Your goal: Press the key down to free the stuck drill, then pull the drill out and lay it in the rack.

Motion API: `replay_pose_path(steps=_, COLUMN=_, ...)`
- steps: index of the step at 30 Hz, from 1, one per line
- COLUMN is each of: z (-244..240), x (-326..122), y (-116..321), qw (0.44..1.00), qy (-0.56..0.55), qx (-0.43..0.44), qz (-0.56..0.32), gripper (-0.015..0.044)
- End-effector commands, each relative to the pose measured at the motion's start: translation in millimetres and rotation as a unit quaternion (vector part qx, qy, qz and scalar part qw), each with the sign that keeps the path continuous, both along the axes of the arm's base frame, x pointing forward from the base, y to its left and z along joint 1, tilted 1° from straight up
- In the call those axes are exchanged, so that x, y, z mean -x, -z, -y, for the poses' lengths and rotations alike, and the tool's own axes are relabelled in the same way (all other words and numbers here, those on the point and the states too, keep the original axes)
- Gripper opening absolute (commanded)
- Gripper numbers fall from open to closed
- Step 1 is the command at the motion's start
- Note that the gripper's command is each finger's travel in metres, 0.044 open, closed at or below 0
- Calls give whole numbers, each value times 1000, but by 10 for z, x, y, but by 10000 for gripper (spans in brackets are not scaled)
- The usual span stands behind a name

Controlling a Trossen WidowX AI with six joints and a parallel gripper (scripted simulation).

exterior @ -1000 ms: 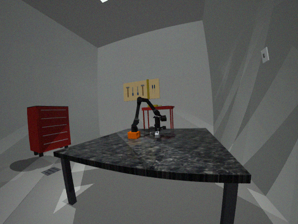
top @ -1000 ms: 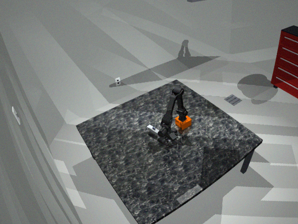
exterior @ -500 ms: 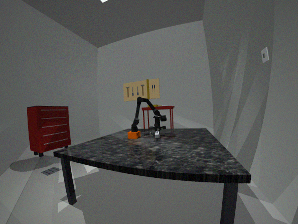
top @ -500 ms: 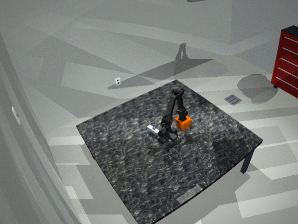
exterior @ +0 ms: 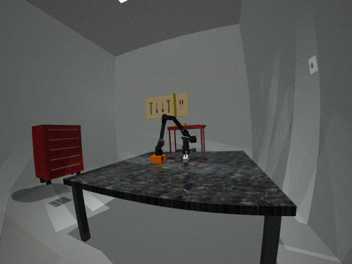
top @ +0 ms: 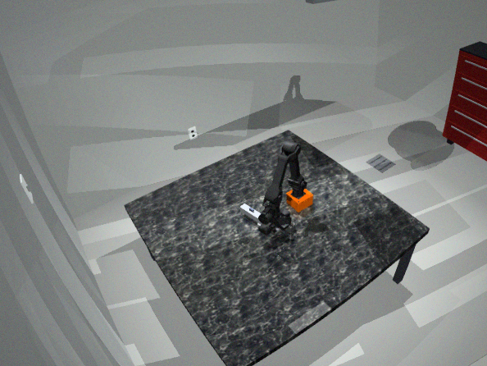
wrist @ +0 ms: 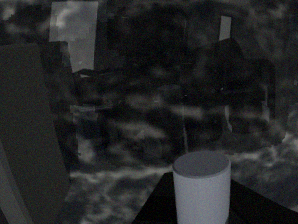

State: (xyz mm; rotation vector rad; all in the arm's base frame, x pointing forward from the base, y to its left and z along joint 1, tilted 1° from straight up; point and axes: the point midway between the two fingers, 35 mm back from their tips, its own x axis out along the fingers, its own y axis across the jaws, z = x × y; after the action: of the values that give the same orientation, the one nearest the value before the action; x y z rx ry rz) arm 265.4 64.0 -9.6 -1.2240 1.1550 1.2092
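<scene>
My gripper [top: 275, 225] [exterior: 186, 152] [wrist: 186, 180] points down low over the table beside the arm's base. A pale upright cylinder [wrist: 202, 200] shows against a dark shape at the bottom of the wrist view. Whether this cylinder is the drill or the key, I cannot tell. A long white block [top: 248, 210] [exterior: 185, 160] with a small dark mark on top lies next to the gripper, partly hidden by it in the top view. The wrist view also shows a pale plate [wrist: 82, 30] at the upper left. I cannot make out the rack.
The arm rises from an orange base block [top: 300, 203] [exterior: 157, 159] on the dark marbled table [top: 197, 267] [exterior: 225, 186]. A large grey surface [wrist: 30, 115] fills the left of the wrist view. A red drawer cabinet [top: 469, 102] [exterior: 63, 151] stands off the table.
</scene>
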Motion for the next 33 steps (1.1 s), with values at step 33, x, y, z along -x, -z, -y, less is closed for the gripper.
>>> replay_pose_path(steps=33, z=-538, x=-4, y=-9, qw=1000, qy=2, qx=-1, qz=2, gripper=0)
